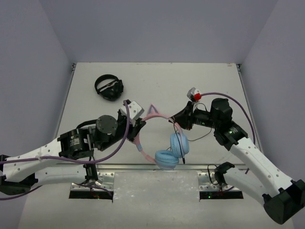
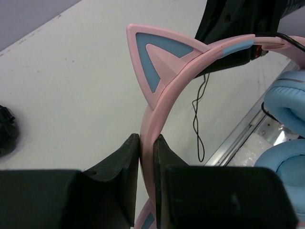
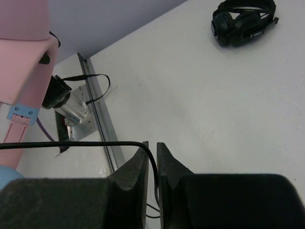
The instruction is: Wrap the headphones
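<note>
The headphones hang above the table's near middle, with light-blue ear cups and a pink cat-ear headband. My left gripper is shut on the headband's left side; the left wrist view shows the pink band pinched between the fingers. My right gripper is at the band's right side, shut on the thin black cable, which runs left from its fingers. Cable slack loops below the right arm.
All-black headphones lie at the back left of the table, also in the right wrist view. A metal rail runs along the table's near edge. Walls close in the left, right and back.
</note>
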Robot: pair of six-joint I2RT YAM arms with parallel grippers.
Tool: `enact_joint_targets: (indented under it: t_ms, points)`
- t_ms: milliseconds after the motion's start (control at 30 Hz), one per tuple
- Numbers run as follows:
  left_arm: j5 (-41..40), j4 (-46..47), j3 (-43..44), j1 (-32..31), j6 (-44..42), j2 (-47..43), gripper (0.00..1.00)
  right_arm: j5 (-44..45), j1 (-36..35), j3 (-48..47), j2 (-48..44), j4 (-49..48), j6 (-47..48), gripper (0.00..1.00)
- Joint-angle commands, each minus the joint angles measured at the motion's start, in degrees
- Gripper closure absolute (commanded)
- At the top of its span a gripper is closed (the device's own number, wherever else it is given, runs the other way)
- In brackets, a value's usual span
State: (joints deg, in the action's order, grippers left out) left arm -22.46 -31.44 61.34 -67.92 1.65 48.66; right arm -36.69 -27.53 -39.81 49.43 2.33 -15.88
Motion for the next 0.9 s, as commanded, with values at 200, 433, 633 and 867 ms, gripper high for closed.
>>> enact_joint_targets:
  t_ms: [200,433,633,867]
  points:
    - [-8.3,12.6,12.1,-0.7,14.9,-0.9,1.00,-11.3,0.2,-1.4,8.7,-28.3,-17.6,0.76]
    - [-19.4,7.4,21.2,-0.8,22.3,1.6,0.99,-5.0,-5.0,-1.1,17.6,-40.2,-22.6,0.66]
    - [-36.5,-6.6,32.7,-0.8,30.7,6.6,1.00,-1.8,-11.0,2.1,24.4,-48.3,-24.3,0.75]
    - [-57.2,-10.6,46.5,-0.7,28.9,15.9,1.00,1.4,-16.9,12.1,27.6,-58.4,-24.8,0.86]
